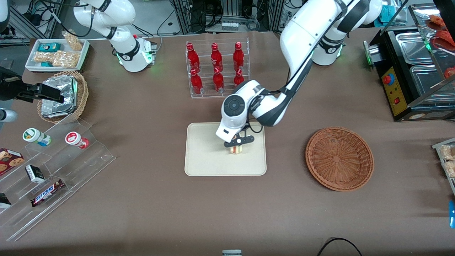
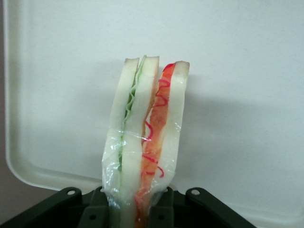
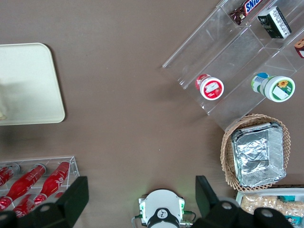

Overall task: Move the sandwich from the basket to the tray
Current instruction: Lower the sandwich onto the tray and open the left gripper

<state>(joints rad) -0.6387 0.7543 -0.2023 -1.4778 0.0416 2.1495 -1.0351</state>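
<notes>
The sandwich (image 1: 236, 149) is a plastic-wrapped wedge of pale bread with green and red filling, over the middle of the cream tray (image 1: 202, 161). My left gripper (image 1: 237, 144) is shut on it from above. In the left wrist view the sandwich (image 2: 145, 137) stands between the two dark fingers (image 2: 95, 209), with the gripper (image 2: 129, 211) clamped on its end and the tray (image 2: 247, 71) right under it. I cannot tell whether the sandwich touches the tray. The reddish-brown wicker basket (image 1: 339, 158) lies beside the tray toward the working arm's end of the table and holds nothing.
A clear rack of red bottles (image 1: 217, 69) stands farther from the front camera than the tray. A tan basket with foil packets (image 1: 62, 96), a white snack tray (image 1: 57, 53) and a clear stepped stand with snacks (image 1: 49, 170) lie toward the parked arm's end. A black appliance (image 1: 412, 71) stands at the working arm's end.
</notes>
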